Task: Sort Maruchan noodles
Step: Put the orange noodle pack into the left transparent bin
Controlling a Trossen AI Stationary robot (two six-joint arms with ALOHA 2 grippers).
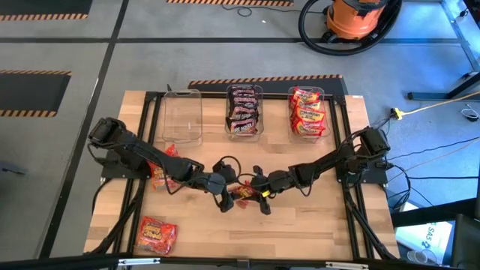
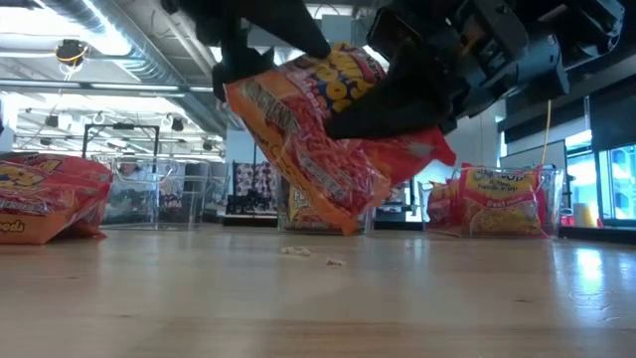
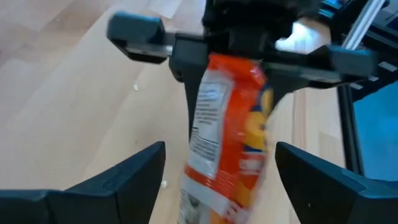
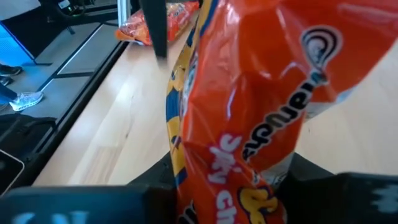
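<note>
An orange-red Maruchan noodle packet (image 1: 244,193) hangs above the table's middle, between my two grippers. My right gripper (image 1: 260,196) is shut on it. My left gripper (image 3: 219,152) is open, with one finger on each side of the packet's free end (image 3: 214,193), and I see no touch. The low view shows this packet (image 2: 323,139) tilted and clear of the tabletop. Another orange packet (image 1: 156,235) lies flat near the table's near left corner. A third packet (image 1: 160,174) lies partly under my left arm. My right gripper pinches the packet between its two fingers at one short end (image 3: 239,65), coming in from the table's right. The packet is lifted clear of the table, tilted, and its other end reaches toward my left gripper.
Three clear bins stand along the far edge: the left bin (image 1: 182,116) shows no packets, the middle bin (image 1: 244,111) holds dark packets, and the right bin (image 1: 307,112) holds orange-red ones. Bare wood (image 1: 315,225) lies near the table's near right. Small crumbs (image 2: 298,252) dot the tabletop.
</note>
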